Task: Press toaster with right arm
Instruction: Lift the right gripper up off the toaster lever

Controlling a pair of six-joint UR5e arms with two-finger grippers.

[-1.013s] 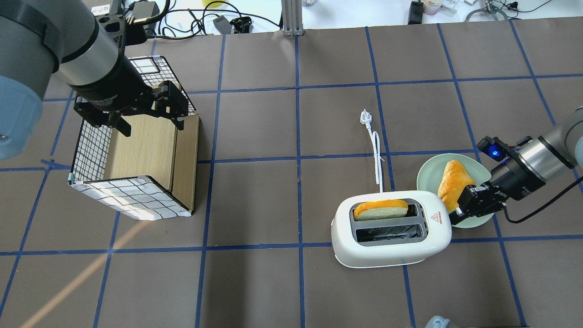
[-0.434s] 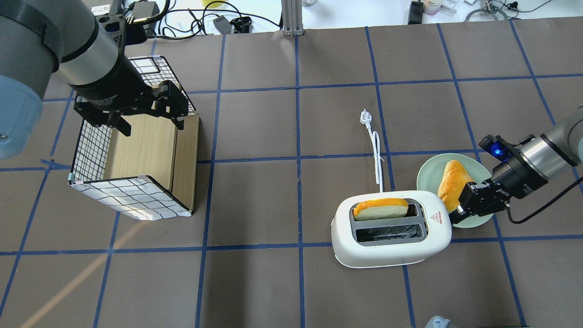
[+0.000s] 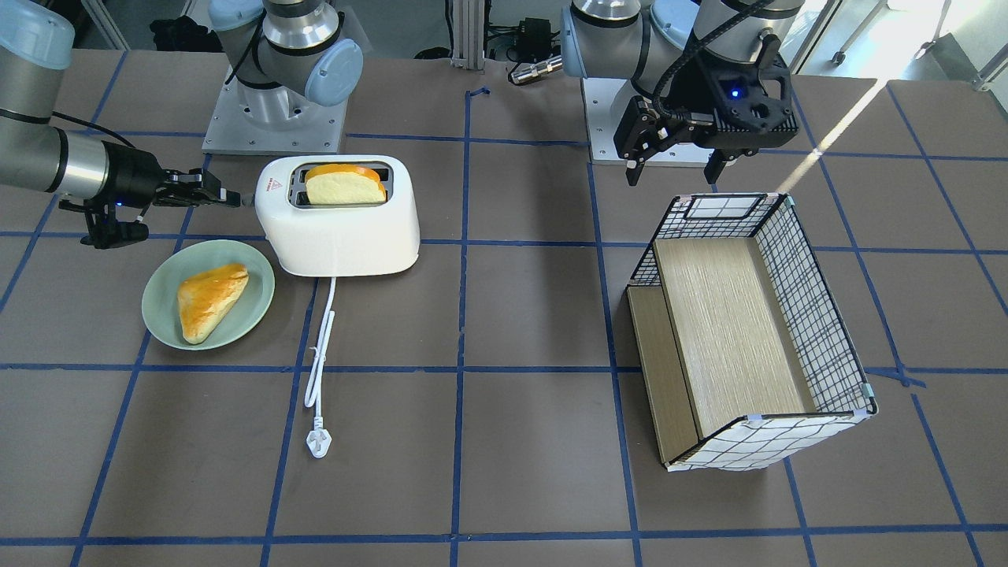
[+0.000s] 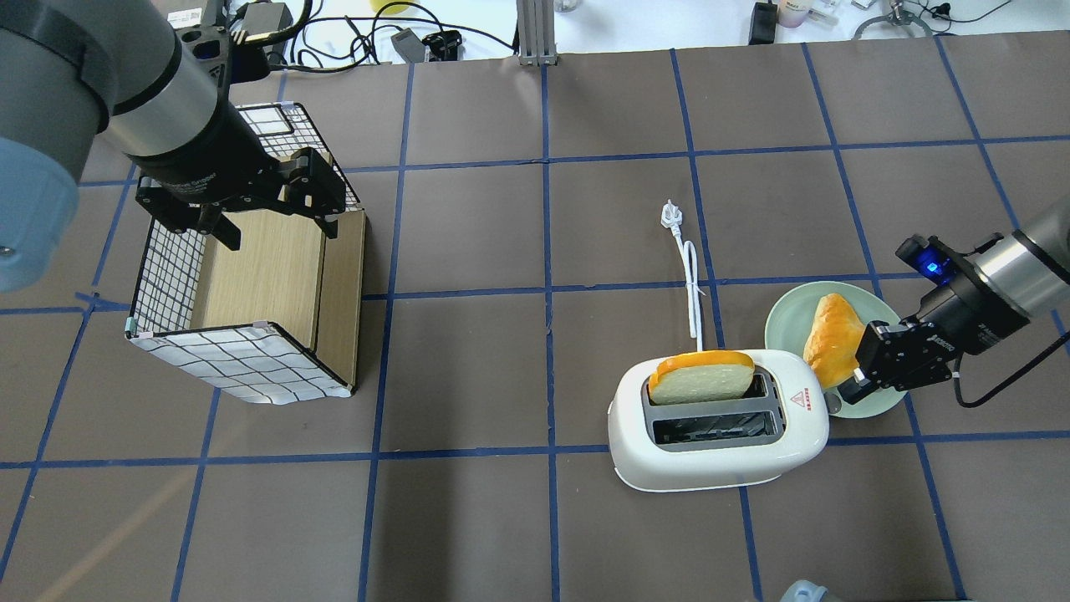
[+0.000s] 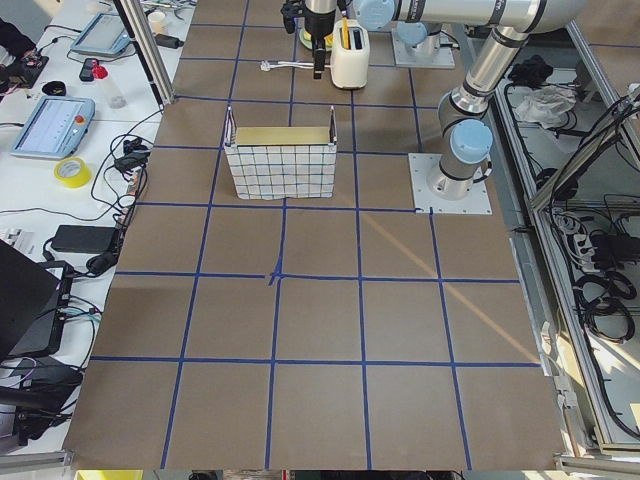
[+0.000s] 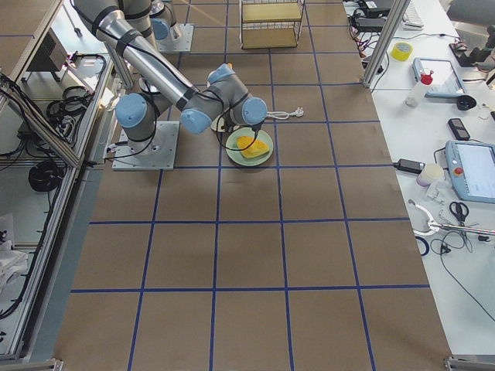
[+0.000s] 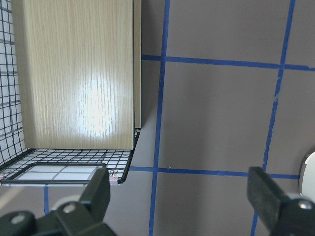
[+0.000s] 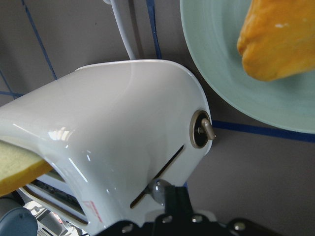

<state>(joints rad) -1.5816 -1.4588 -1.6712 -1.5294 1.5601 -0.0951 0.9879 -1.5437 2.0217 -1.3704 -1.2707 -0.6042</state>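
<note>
Toaster [image 4: 719,443]: toward bench's right edge.
Lever [image 8: 158,189]: knob half hidden.
Right end effector [image 4: 844,390]: closed, at lever.
Left end effector [image 3: 673,175]: open, empty.

You see the table [image 4: 468,234] from above, behind the robot [image 3: 276,94], and steeply from the far side facing it; both share the toaster [image 4: 719,464] and basket [image 4: 267,276]. Two end cameras look along it from afar. Wrist cameras sit close: left over the basket, right against the toaster.
</note>
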